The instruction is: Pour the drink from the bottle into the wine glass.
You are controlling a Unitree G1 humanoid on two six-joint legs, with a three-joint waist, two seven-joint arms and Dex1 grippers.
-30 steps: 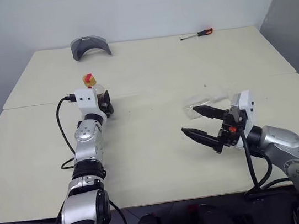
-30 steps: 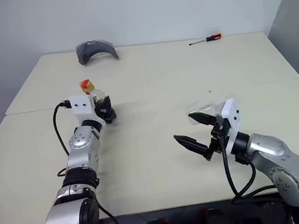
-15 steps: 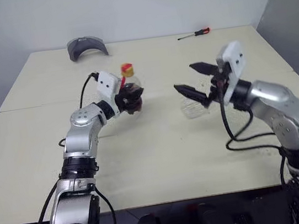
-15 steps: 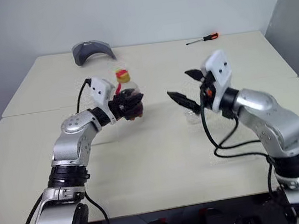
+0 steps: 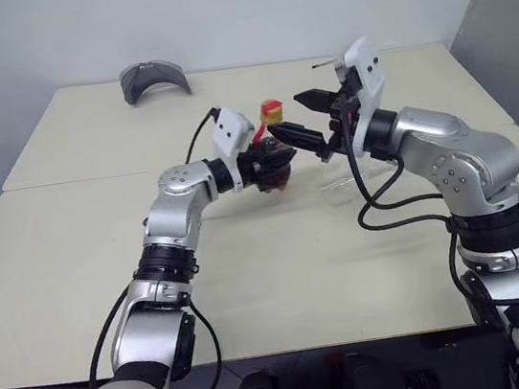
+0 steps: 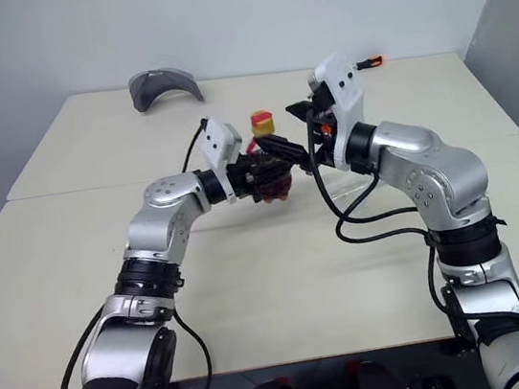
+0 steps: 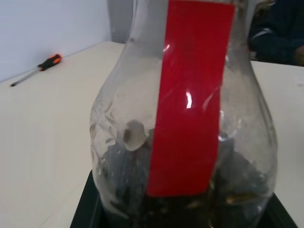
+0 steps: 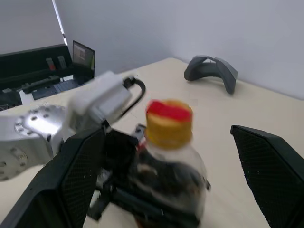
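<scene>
Cream table [image 5: 71, 231] spreads under both raised arms. Above it the left gripper [image 5: 273, 164] is clamped round the belly of the bottle [image 5: 275, 149], upright, long axis vertical, yellow cap [image 8: 168, 122] up. The right gripper [image 5: 312, 119], fingers spread wide and holding nothing, sits level at the cap, one finger each side in its wrist view, so it looks nearest for uncapping. Dark drink [image 8: 161, 183] fills the lower belly. The wine glass [image 5: 350, 185] lies below the right fingers on the table.

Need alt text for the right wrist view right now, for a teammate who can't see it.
The capped bottle, held upright by the left gripper, sits between the right gripper's open black fingers. A grey curved object lies on the table behind.
</scene>
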